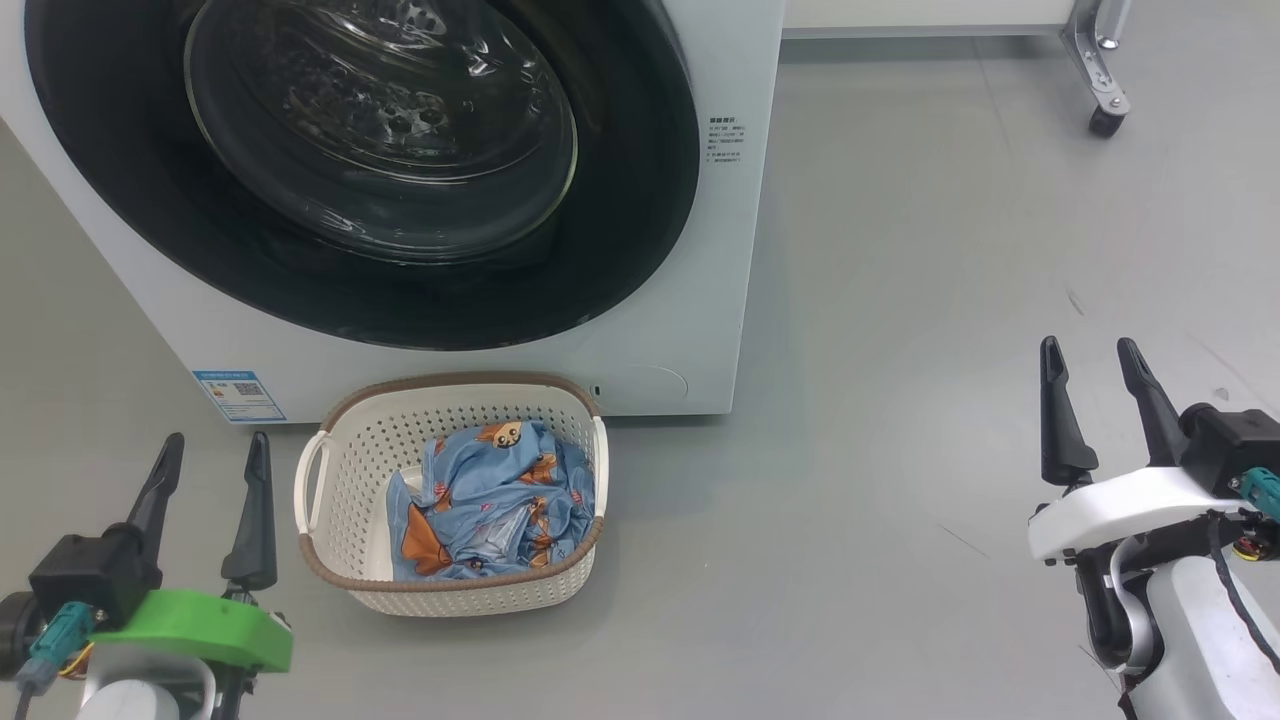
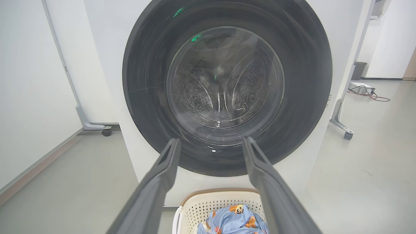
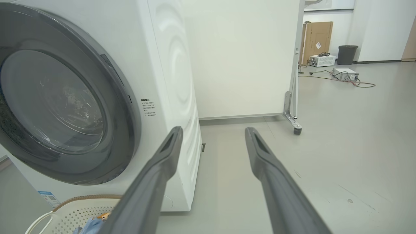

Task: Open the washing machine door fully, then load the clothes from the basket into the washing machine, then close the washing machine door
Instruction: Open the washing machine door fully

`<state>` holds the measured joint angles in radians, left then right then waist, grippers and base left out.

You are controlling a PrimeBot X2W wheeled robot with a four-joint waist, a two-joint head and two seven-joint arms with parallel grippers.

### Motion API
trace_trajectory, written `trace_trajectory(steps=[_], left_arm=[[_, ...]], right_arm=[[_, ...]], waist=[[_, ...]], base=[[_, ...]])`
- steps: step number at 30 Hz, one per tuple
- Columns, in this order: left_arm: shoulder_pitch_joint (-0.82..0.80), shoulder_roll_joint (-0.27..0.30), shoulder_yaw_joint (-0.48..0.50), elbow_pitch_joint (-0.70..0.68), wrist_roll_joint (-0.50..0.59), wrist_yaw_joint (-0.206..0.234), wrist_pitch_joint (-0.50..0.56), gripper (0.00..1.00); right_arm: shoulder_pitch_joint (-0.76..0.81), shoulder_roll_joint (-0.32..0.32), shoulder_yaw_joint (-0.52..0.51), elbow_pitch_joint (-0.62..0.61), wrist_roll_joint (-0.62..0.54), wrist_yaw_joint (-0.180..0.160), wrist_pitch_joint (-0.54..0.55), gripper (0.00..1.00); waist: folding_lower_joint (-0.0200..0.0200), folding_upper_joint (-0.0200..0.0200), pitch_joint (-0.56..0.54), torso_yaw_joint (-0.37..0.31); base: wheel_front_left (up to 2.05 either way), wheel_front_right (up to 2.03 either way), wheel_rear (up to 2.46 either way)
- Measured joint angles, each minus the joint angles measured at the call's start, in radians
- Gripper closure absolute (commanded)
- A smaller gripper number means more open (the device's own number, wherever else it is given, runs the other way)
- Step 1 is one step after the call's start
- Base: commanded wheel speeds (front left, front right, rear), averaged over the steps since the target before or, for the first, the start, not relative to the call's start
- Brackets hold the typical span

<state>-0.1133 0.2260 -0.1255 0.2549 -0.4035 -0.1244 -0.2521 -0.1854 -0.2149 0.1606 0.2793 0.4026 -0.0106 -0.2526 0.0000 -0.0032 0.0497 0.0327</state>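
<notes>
Head view: I see the door (image 1: 380, 140) shut flush in the washer (image 1: 725, 260). The basket (image 1: 340, 480) sits just before its base, clothes (image 1: 495, 505) heaped inside. Left fingers (image 1: 254, 510) are spread wide and empty beside the basket's left handle. Right fingers (image 1: 1055, 420) are wide and empty over open floor (image 1: 900, 450).

Left wrist view: door dead ahead, basket rim below.

Right wrist view: washer's right edge, bare floor beside it.

Left gripper (image 1: 215, 450) low, fingers spread, right gripper (image 1: 1088, 357) likewise, both empty
</notes>
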Motion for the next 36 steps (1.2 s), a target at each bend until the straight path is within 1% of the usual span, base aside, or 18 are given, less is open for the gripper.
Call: trace_trajectory(steps=[4,7,13,15,17,19,23,24,25,26,27,28,29,34,36], left_arm=[[0.000,-0.002,-0.003,-0.001,-0.002,0.000,0.000,0.00],[0.000,-0.010,-0.006,-0.004,-0.003,0.000,0.000,0.00],[0.001,-0.011,-0.024,-0.004,-0.005,0.000,0.000,0.00],[0.001,-0.011,-0.032,-0.004,-0.009,0.000,0.000,0.00],[0.001,-0.012,-0.036,-0.005,-0.009,0.000,0.000,0.00],[0.001,-0.012,-0.040,-0.005,-0.011,0.000,0.000,0.00],[0.001,-0.012,-0.045,-0.006,-0.011,-0.003,0.000,0.00],[0.001,-0.012,-0.047,-0.006,-0.011,-0.003,0.000,0.00],[0.001,-0.012,-0.049,-0.006,-0.011,-0.003,0.000,0.00],[0.001,-0.012,-0.051,-0.006,-0.011,-0.003,0.000,0.00],[0.001,-0.012,-0.053,-0.006,-0.011,-0.003,0.000,0.00],[0.001,-0.012,-0.056,-0.006,-0.012,-0.003,0.000,0.00],[0.001,-0.012,-0.060,-0.006,-0.012,-0.003,0.000,0.00],[0.000,-0.012,-0.071,-0.007,-0.013,-0.003,0.000,0.00],[0.000,-0.011,-0.071,-0.009,-0.018,-0.003,0.000,0.00]], right_arm=[[-0.002,0.015,-0.014,-0.007,0.010,0.001,0.000,0.00],[-0.028,0.031,-0.029,-0.025,0.040,0.010,0.000,0.00],[-0.111,0.033,-0.065,-0.062,0.079,0.021,0.000,0.00],[-0.131,0.031,-0.069,-0.070,0.085,0.030,0.000,0.00],[-0.147,0.042,-0.083,-0.075,0.119,0.037,0.000,0.00],[-0.159,0.066,-0.110,-0.076,0.173,0.041,0.000,0.00],[-0.172,0.140,-0.177,-0.076,0.321,0.054,0.000,0.00],[-0.176,0.158,-0.193,-0.075,0.359,0.054,0.001,0.18],[-0.178,0.170,-0.207,-0.072,0.393,0.055,0.004,0.18],[-0.180,0.177,-0.223,-0.068,0.428,0.056,0.005,0.29],[-0.180,0.178,-0.239,-0.063,0.459,0.056,0.011,0.65],[-0.181,0.177,-0.253,-0.059,0.484,0.055,0.014,0.84],[-0.181,0.175,-0.270,-0.056,0.510,0.055,0.015,1.00],[-0.205,0.176,-0.344,-0.034,0.670,0.052,0.046,1.00],[-0.221,0.176,-0.372,-0.021,0.736,0.044,0.058,1.00]], waist=[[0.0000,0.0000,0.002,0.001],[0.0000,0.0000,0.005,0.002],[0.0000,0.0000,0.011,0.004],[0.0000,0.0000,0.013,0.005],[0.0000,0.0000,0.015,0.007],[0.0000,0.0000,0.018,0.009],[0.0000,0.0000,0.022,0.014],[0.0000,0.0000,0.023,0.015],[0.0000,0.0000,0.025,0.016],[0.0000,0.0000,0.026,0.017],[0.0000,0.0000,0.027,0.019],[0.0000,0.0000,0.028,0.020],[0.0000,0.0000,0.029,0.022],[0.0000,0.0000,0.044,0.030],[0.0000,0.0000,0.050,0.034]], base=[[0.00,0.00,0.00],[0.00,0.00,0.00],[0.00,0.00,0.00],[0.00,0.00,0.00],[0.00,0.00,0.00],[0.00,0.00,0.00],[0.00,0.00,0.00],[0.00,0.00,0.00],[0.00,0.00,0.00],[0.00,0.00,0.00],[0.00,0.00,0.00],[0.00,0.00,0.00],[0.00,0.00,0.00],[0.00,0.00,0.00],[0.00,0.00,0.00]])
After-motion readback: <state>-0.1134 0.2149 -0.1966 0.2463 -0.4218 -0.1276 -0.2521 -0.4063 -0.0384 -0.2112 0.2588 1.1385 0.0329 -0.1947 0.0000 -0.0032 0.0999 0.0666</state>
